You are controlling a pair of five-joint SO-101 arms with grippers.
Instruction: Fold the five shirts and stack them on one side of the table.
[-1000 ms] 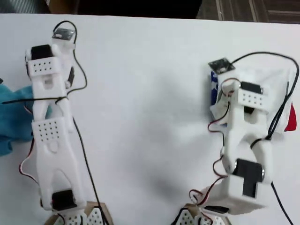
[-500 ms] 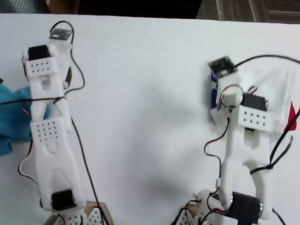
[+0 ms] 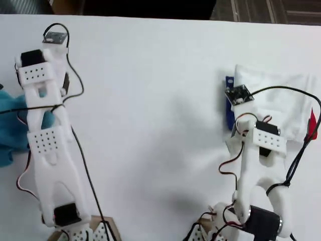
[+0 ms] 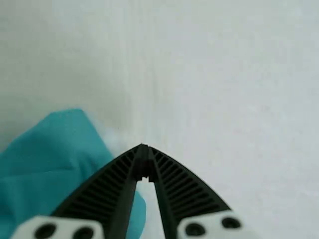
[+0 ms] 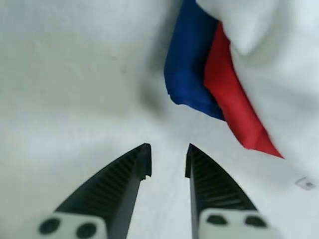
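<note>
A teal shirt (image 3: 11, 125) lies crumpled at the table's left edge, partly under my left arm (image 3: 45, 140). In the left wrist view my left gripper (image 4: 143, 162) is shut with nothing in it, its tips beside the teal shirt (image 4: 50, 169) over the bare table. At the right lies a folded stack: a white shirt (image 3: 276, 95) on top, with a blue edge (image 3: 229, 110) and a red edge (image 3: 312, 125) showing beneath. My right gripper (image 5: 167, 159) is open over the table, just short of the blue shirt (image 5: 192, 59), red shirt (image 5: 232, 99) and white shirt (image 5: 274, 59).
The white table (image 3: 150, 100) stretches between the two arms. My right arm (image 3: 261, 150) rises from its base at the front edge, and its black cable (image 3: 296, 150) loops over the stack's right side. A dark floor lies beyond the far edge.
My right arm has drawn back toward its base, uncovering the white top shirt. My left arm has swung slightly to the left, toward the teal shirt.
</note>
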